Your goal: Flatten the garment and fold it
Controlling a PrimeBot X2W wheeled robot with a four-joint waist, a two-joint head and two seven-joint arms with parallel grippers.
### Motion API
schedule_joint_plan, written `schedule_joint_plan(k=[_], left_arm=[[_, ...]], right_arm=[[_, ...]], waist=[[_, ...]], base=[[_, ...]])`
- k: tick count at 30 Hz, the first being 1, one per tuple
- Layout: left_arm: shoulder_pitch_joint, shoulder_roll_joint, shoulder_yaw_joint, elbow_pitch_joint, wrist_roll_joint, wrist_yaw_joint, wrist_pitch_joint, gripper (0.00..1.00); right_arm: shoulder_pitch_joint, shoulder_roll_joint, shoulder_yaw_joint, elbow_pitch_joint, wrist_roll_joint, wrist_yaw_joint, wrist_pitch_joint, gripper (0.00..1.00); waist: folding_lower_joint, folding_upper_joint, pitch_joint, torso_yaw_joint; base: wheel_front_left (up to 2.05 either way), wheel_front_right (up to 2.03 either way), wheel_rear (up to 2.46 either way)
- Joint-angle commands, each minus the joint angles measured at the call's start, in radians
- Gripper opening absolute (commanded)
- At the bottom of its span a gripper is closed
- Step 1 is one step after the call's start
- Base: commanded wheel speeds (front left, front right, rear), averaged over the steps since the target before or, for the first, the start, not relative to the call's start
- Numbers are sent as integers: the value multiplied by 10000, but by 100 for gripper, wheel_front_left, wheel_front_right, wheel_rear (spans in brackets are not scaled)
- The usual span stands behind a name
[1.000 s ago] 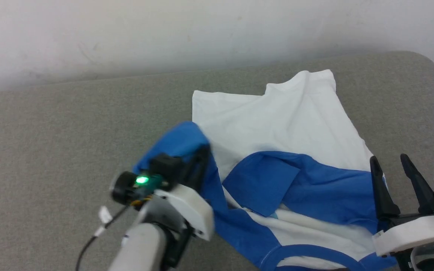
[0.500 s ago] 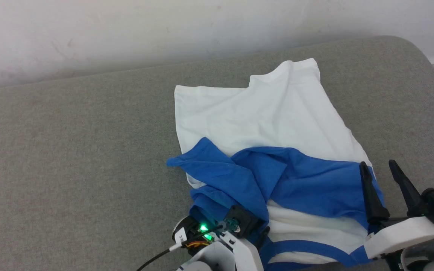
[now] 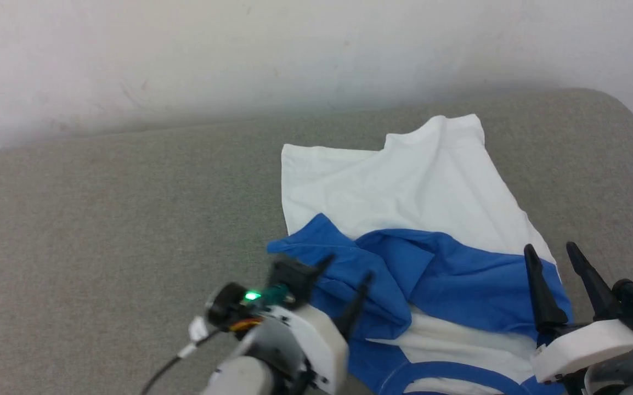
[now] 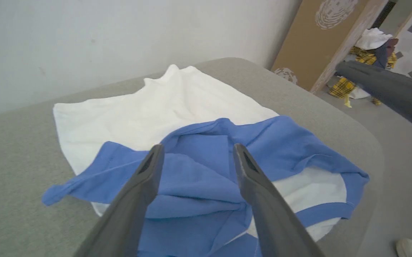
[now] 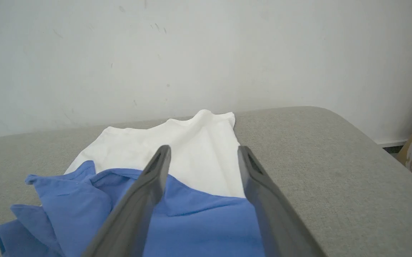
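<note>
White thin T-shirt with blue sleeves (image 3: 404,181) is judged soft, light, limp; crumpled sleeve (image 3: 316,244) at its 8 o'clock is best pinched. Left gripper (image 3: 348,267) and right gripper (image 3: 549,249) are spread wide, nothing held.

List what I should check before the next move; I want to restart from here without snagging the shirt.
1. Left tool open, nothing clamped: ok.
2. Right tool open, nothing clamped: ok.
3. Garment lying flat: not ok; the blue sleeves are bunched over the white body.
4. Far hem straight: not ok; it steps up toward one corner.
5. Neck band fully on the grey surface: cannot tell; the head view cuts it off.
</note>
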Motion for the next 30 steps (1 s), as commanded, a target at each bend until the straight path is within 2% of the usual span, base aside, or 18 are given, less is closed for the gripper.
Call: schedule_joint_plan(k=[1,5,10,20,25,30], left_arm=[[55,300,340,-173,-21,255,160,100],[-139,953,1147,-107,98,930,883,100],[-576,1317,1680,496,95,1226,1127,100],[-1384,840,1878,1690,-553,992,921,100],[-1762,688,1710,2088,-673,879,1338,100],[-1982,768,1533,2440,-535,962,1797,100]], right_arm=[[84,8,10,-58,2,-21,37,100],[62,16,89,-166,33,-21,42,100],[35,66,62,-146,90,-21,-58,100],[-273,125,107,2,117,-21,-218,100],[-401,139,131,128,127,-21,-267,100],[-494,153,204,262,125,-21,-352,100]], waist=[[1,0,-209,181],[1,0,-49,50],[1,0,363,-156],[1,0,1116,-273],[1,0,1380,-252],[1,0,1525,-278]], base=[[0,0,0],[0,0,0],[0,0,0],[0,0,0],[0,0,0],[0,0,0]])
